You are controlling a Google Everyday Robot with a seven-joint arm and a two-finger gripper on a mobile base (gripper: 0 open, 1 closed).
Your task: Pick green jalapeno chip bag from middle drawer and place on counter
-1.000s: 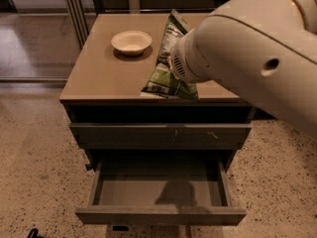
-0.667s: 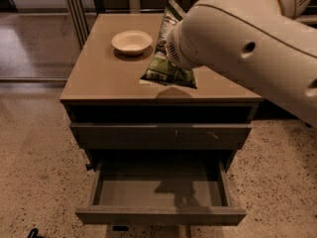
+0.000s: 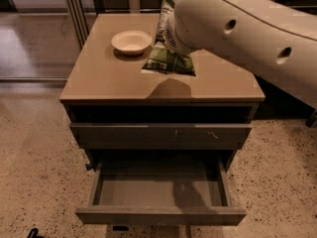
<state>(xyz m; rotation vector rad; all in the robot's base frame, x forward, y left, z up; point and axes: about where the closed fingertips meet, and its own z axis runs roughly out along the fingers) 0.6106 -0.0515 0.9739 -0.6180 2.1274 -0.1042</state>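
The green jalapeno chip bag point(image 3: 168, 61) hangs upright just above the counter point(image 3: 109, 81), to the right of the bowl, and casts a shadow on the tan top. My gripper point(image 3: 167, 31) is at the bag's upper part and shut on it, mostly hidden behind the big white arm point(image 3: 237, 33) that reaches in from the right. The middle drawer point(image 3: 158, 190) is pulled out below, and its flat grey tray holds nothing.
A cream round bowl point(image 3: 131, 41) stands on the counter's back left. A closed drawer front with pale scuff marks point(image 3: 210, 134) sits above the open drawer. Speckled floor surrounds the cabinet. A metal-framed glass partition point(image 3: 74, 9) is behind on the left.
The arm has carried the chip bag a little farther back over the counter. The drawer and bowl have not moved.
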